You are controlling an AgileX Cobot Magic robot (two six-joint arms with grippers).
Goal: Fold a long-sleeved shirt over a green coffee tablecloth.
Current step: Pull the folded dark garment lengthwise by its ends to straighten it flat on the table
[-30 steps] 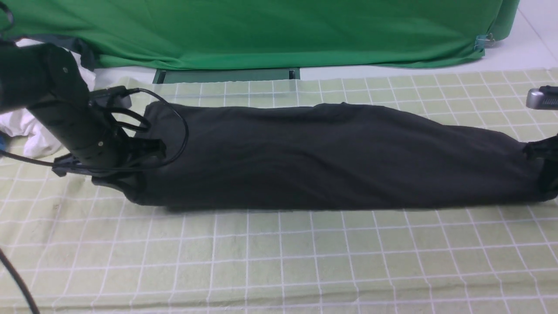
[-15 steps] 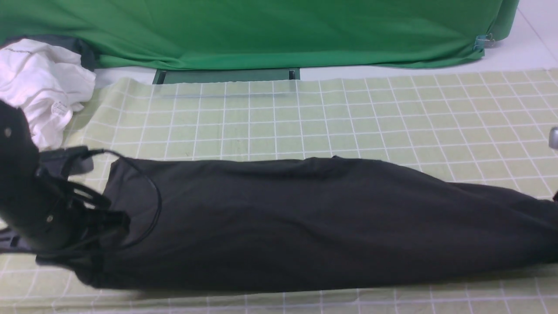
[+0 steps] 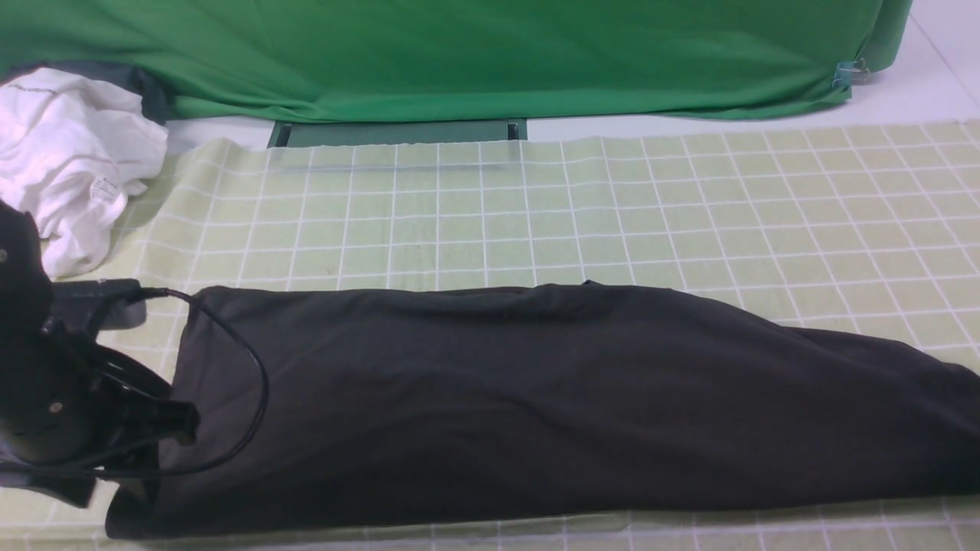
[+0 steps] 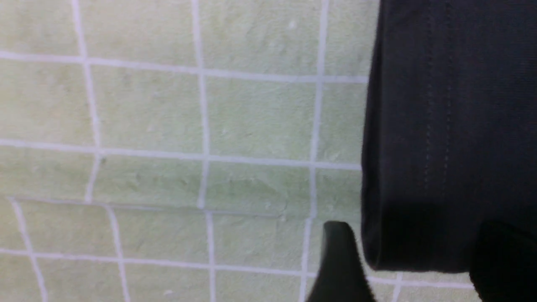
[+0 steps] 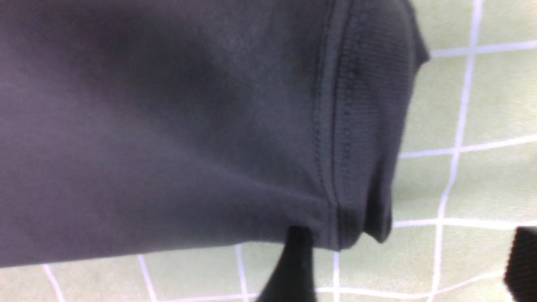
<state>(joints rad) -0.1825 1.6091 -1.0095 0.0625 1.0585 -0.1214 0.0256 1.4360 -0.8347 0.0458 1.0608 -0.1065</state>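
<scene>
Black shirt point(image 3: 536, 398), long flat folded band

You have one large black cotton long-sleeved shirt point(image 3: 551, 398) and one broad pale yellow-green tablecloth point(image 3: 612, 207) with a grid of thin white lines. You count one crumpled white garment point(image 3: 69, 145), one plain deep-green fabric sheet point(image 3: 459, 53) and one small bluish clip point(image 3: 844, 74). You see two tools, the left tool point(image 4: 417, 243) and the right tool point(image 5: 411, 235), each showing two dark fingers point(image 4: 340, 260). In the front view you find one black arm point(image 3: 38, 383) and one thin black cable point(image 3: 262, 383).
</scene>
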